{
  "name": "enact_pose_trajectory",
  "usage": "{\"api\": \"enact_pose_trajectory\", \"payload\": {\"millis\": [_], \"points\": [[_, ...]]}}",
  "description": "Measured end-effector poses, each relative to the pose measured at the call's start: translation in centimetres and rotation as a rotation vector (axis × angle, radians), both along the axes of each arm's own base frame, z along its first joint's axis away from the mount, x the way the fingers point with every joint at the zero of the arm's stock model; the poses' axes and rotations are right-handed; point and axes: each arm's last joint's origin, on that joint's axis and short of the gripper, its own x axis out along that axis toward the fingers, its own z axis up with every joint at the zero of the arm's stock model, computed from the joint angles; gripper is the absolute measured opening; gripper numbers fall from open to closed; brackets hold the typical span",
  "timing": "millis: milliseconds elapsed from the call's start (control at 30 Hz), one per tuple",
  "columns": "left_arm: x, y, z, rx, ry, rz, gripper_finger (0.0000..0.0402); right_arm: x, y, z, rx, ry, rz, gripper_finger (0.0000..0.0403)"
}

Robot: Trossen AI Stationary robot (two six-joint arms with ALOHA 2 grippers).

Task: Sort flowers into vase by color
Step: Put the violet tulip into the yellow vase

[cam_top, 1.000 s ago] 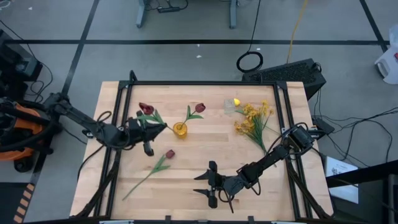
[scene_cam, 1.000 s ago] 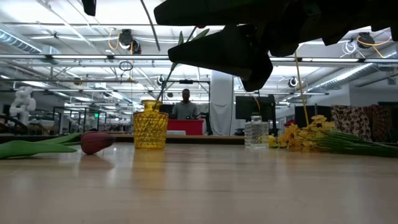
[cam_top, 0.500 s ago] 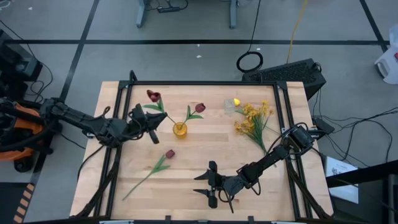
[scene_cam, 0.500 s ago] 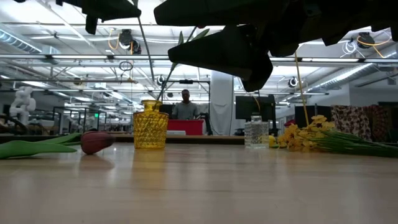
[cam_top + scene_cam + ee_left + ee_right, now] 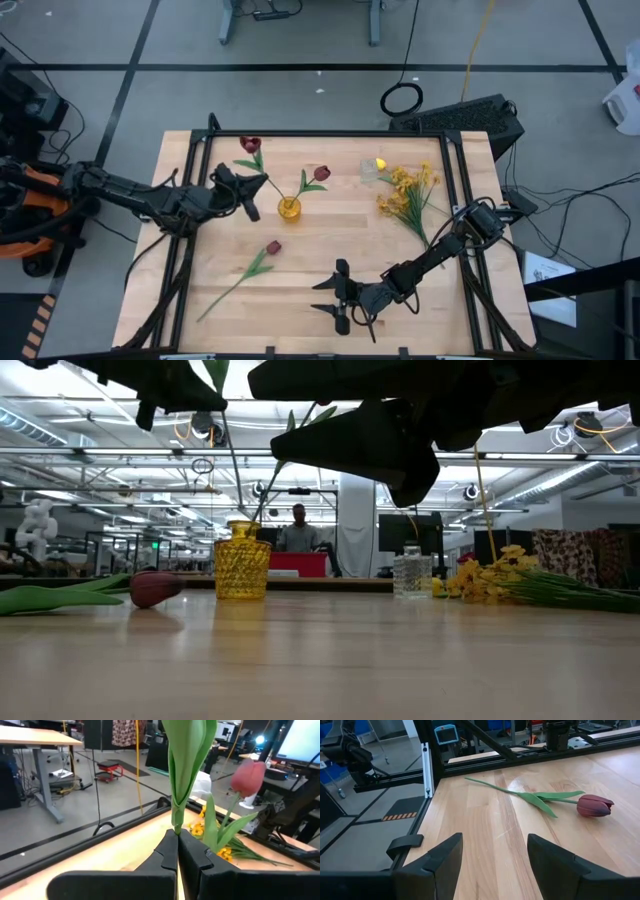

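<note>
**Tulip held with its stem end at the mouth of the yellow vase**

Work is seen on the left half of the light wooden table [image 5: 330,250], where the left gripper [image 5: 243,190] is pinched shut on the green stem of a dark red artificial tulip [image 5: 250,145]. The stem is clamped between the two dark fingers [image 5: 167,855] in the left wrist view, with the leaves rising above them. The bloom is pointed toward the far edge of the table in the high view, and the gripper is placed just left of the yellow faceted glass vase [image 5: 289,208].

A second dark red tulip [image 5: 320,173] is already stood in that vase, leaning to the right. A third dark red tulip [image 5: 272,247] is laid flat on the wood nearer the front edge, its long stem stretched toward the front left; it is also seen lying on the boards in the right wrist view [image 5: 592,805].

Farther right, a small clear glass vase [image 5: 370,171] is found near the far edge, with a single yellow tulip [image 5: 380,164] lying by it. A bundle of small yellow blossom sprays [image 5: 408,190] is laid just beside these, stems directed toward the right arm.

The right gripper [image 5: 338,297] is parked near the front edge of the table, its fingers spread apart and nothing between them.
</note>
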Motion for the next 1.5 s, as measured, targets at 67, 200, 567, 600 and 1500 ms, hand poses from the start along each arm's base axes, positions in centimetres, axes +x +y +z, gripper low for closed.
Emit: {"api": "enact_pose_trajectory", "payload": {"millis": [67,200,567,600,1500], "points": [[0.0,0.2,0.0,-0.001,-0.001,0.008,0.0003,0.0,0.0,0.0,-0.002,0.0,0.001,0.0215],[0.3,0.6,-0.2,-0.018,0.0,0.045,0.0003,0.0,0.0,0.0,-0.002,-0.001,0.001,0.0215],[-0.2,1.0,-3.9,-0.084,-0.116,0.09,0.0003,0.0,0.0,0.0,0.0,-0.004,0.001,0.0215],[-0.2,1.0,-4.1,-0.084,-0.115,0.09,0.0003,0.0,0.0,0.0,0.0,-0.004,0.001,0.0215],[1.2,0.6,-7.8,-0.191,-0.051,0.129,0.0013,0.0,0.0,0.0,-0.001,-0.002,0.001,0.0215]]}}
